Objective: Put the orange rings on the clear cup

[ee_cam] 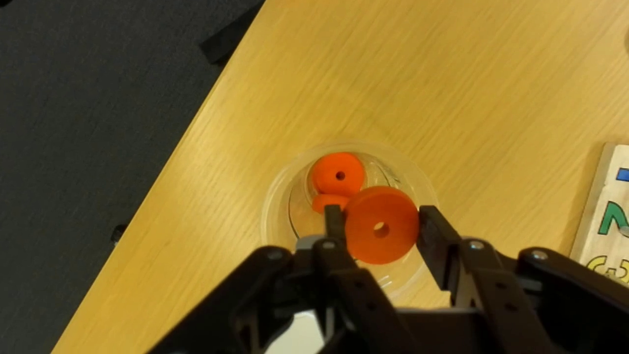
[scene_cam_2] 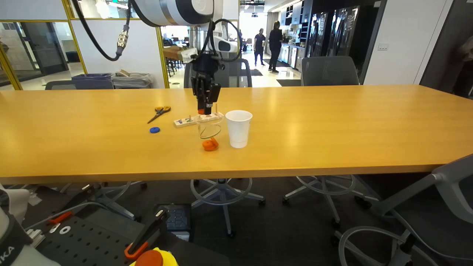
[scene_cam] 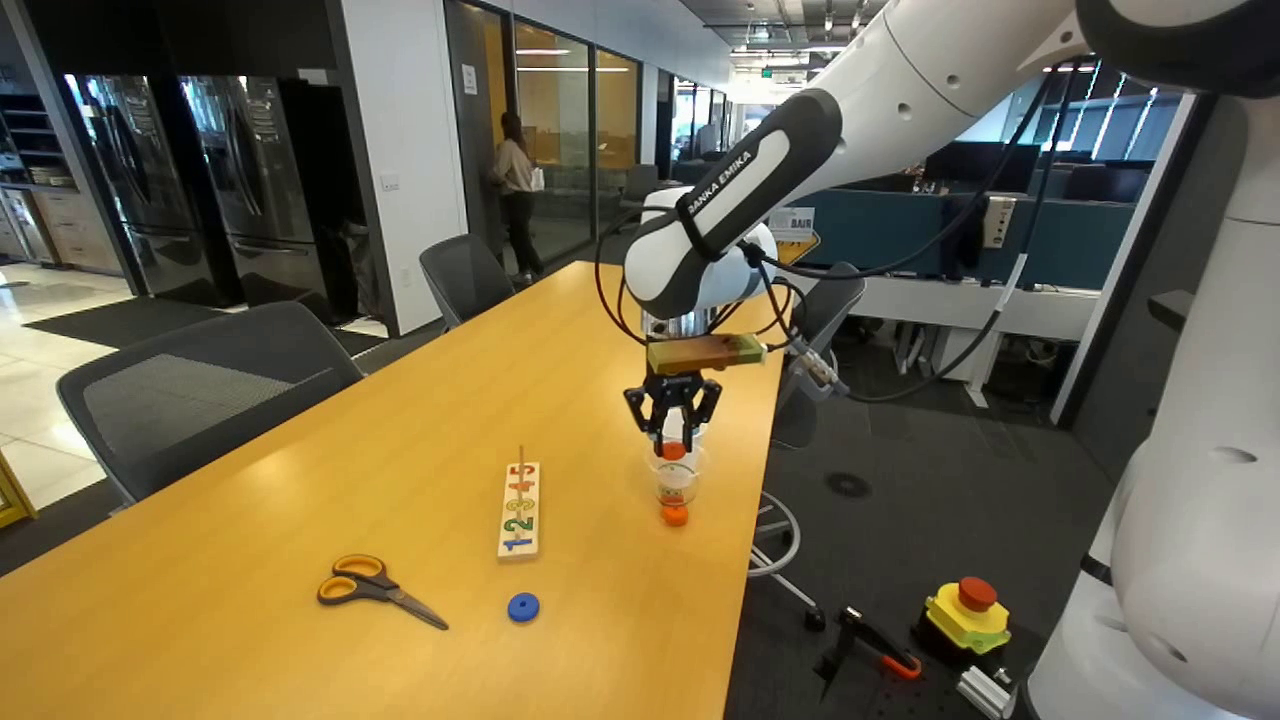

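The clear cup [scene_cam: 678,488] stands near the table edge. It also shows in an exterior view [scene_cam_2: 209,130] and in the wrist view [ee_cam: 275,216]. Two orange rings [ee_cam: 339,169] show within its rim from above, one flat and one tilted; they appear at its bottom in both exterior views [scene_cam: 675,515] [scene_cam_2: 210,145]. My gripper [ee_cam: 381,221] is shut on another orange ring [ee_cam: 376,248], pinched by its edges between the fingertips. The gripper [scene_cam: 673,447] points down over the cup's opening, with the held ring at about rim height. How far inside the ring is cannot be told.
A white cup [scene_cam_2: 238,129] stands close beside the clear cup. A wooden number board with a peg [scene_cam: 519,510], a blue ring [scene_cam: 523,607] and orange-handled scissors [scene_cam: 375,585] lie on the table [scene_cam: 600,650]. The table's edge is close to the cup.
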Motion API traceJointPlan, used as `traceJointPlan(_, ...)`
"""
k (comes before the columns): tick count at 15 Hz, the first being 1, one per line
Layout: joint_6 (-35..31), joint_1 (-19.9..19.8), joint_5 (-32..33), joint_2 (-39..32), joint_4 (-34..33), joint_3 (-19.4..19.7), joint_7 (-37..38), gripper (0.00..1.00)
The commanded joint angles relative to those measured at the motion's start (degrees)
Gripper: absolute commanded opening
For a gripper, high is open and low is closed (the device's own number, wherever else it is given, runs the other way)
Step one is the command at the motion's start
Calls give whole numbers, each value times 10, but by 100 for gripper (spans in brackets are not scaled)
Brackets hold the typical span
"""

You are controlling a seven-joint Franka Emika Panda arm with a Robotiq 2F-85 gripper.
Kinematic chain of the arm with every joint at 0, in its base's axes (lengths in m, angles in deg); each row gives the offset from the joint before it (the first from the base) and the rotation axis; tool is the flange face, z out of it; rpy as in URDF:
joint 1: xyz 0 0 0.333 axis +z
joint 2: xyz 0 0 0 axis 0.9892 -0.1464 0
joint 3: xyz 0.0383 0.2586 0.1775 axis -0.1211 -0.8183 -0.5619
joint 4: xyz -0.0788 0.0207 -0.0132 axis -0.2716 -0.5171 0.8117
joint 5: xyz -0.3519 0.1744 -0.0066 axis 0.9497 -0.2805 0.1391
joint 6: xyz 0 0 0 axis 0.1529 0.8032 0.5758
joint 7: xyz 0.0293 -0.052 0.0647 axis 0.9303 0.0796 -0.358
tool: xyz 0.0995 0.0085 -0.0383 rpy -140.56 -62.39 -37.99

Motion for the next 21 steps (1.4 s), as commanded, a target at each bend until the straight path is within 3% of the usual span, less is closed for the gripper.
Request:
traceJointPlan(1, -17, -7, -4, 11, 11, -5, 11, 67)
traceJointPlan(6, -18, -7, -4, 15, 15, -6, 15, 99)
traceJointPlan(10, -11, 5, -7, 20, 17, -21, 7, 100)
traceJointPlan(21, -58, 101, -6, -21, 23, -139, -31, 100)
